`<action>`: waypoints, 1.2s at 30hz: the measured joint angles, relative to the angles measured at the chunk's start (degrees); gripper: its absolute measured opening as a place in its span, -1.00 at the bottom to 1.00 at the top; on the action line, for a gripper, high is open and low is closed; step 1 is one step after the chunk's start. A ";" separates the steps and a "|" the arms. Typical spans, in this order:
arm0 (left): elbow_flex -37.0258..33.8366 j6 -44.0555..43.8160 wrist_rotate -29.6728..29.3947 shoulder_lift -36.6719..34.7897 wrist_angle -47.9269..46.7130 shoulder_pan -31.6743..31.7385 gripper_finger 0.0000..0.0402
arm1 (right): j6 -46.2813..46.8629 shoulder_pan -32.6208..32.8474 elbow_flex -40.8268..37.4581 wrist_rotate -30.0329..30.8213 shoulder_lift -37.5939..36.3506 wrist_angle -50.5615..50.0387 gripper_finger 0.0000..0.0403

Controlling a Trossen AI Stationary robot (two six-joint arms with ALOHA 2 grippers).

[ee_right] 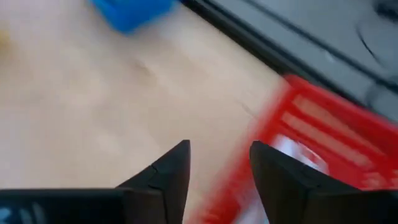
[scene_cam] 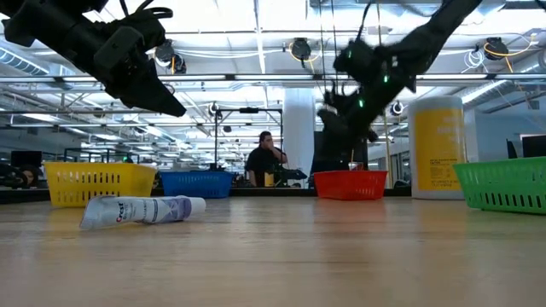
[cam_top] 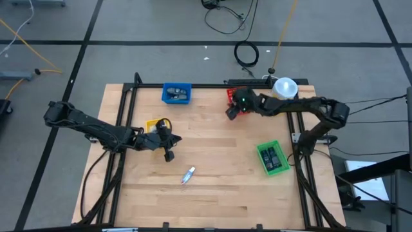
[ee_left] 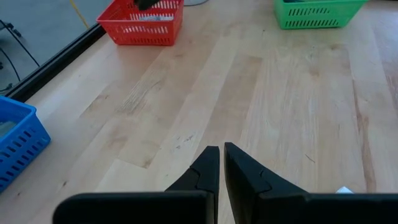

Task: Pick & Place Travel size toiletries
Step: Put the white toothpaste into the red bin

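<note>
A thin white-silver tube (cam_top: 187, 174) lies on its side on the bare wood near the table's middle; it also shows in the low view (scene_cam: 145, 210). My left gripper (cam_top: 170, 156) hangs above the table just left of and beyond the tube, next to the yellow bin (cam_top: 153, 125). Its fingers are shut and empty (ee_left: 221, 155). My right gripper (cam_top: 230, 111) is open and empty above the near left edge of the red bin (ee_right: 323, 137), which holds a white-silver item (ee_right: 292, 149). The blue bin (cam_top: 176, 93) and green bin (cam_top: 272, 158) hold dark little items.
A tall yellow canister with a white lid (cam_top: 285, 87) stands at the far right beside the red bin. Black frame rails run along the table's left, right and far sides. Bare wood stretches across the middle and near part of the table. A person sits far behind the table (scene_cam: 266, 162).
</note>
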 joint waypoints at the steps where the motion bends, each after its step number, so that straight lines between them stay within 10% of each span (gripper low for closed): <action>1: 0.00 0.00 -0.01 0.00 0.01 0.00 -0.87 | -0.56 1.98 0.00 0.00 -0.77 1.25 -0.20; 13: 0.00 -2.65 -1.56 -0.14 0.01 0.04 -0.87 | -14.96 26.54 3.10 -25.86 12.92 30.81 -0.19; 23: 0.00 -2.90 -2.08 -2.64 -3.61 0.07 -0.87 | -22.31 30.12 25.95 -36.83 32.64 15.14 0.14; 36: 0.00 -3.31 -2.24 -2.67 -7.36 0.34 -0.87 | -30.24 30.37 29.63 -43.32 40.31 18.09 0.11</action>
